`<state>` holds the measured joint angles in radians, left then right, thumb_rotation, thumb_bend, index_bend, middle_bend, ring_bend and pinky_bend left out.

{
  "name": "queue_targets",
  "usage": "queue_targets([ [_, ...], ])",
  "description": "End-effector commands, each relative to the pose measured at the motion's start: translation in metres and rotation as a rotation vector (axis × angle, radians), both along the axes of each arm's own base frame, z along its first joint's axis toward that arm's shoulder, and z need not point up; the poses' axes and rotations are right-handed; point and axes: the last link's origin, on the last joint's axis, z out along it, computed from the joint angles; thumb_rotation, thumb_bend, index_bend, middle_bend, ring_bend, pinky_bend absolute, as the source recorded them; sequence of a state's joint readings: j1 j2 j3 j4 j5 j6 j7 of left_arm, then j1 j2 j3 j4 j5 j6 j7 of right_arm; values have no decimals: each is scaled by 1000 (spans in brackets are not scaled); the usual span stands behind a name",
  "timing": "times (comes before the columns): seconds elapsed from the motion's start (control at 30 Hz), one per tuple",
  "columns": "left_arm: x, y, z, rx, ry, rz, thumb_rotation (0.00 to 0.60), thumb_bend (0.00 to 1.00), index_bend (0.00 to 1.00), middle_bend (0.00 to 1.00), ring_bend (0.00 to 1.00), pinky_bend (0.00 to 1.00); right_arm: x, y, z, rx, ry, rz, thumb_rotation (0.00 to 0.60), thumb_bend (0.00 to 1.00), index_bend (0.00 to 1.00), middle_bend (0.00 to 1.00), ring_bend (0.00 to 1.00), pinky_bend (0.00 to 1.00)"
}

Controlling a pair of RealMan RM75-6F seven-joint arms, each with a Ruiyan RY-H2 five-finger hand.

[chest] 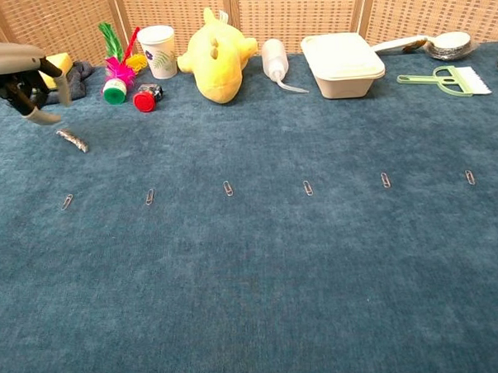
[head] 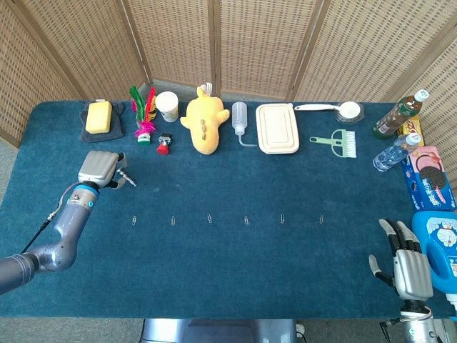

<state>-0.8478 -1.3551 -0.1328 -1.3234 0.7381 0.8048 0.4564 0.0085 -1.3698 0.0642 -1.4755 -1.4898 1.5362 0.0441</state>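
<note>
Head view shows the blue table (head: 235,279) running wide between both arms, with broad bare cloth ahead of each hand. Beyond the left hand (head: 100,168) a back row keeps the bulky things out of the way: yellow plush (head: 203,123), lunch box (head: 278,128), sponge (head: 98,116). That hand hovers over the cloth, fingers partly curled and holding nothing. Nearer to me and to its right lies the nearest paperclip (head: 134,221), first of a spaced line, flat, apart from the fingers. The right hand (head: 407,263) hovers at the near edge, fingers spread, touching a detergent bottle (head: 441,251).
</note>
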Motion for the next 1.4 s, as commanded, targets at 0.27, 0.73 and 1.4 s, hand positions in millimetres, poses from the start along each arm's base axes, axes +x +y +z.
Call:
queue_targets([
  [0.27, -9, -42, 29, 18, -23, -34, 412, 490, 102, 314, 285, 509, 7, -7, 9, -1, 48, 33, 600, 392, 114, 157, 80, 140],
  [0.73, -50, -153, 86, 126, -57, -13, 429, 490, 130, 303, 281, 423, 30, -21, 9, 25, 110, 116, 600, 392, 106, 124, 42, 129],
  [1.4, -79, -291, 120, 356, -101, -39, 475, 489, 145, 298, 287, 405, 38, -15, -1, 63, 106, 88, 600, 392, 52, 103, 38, 128],
])
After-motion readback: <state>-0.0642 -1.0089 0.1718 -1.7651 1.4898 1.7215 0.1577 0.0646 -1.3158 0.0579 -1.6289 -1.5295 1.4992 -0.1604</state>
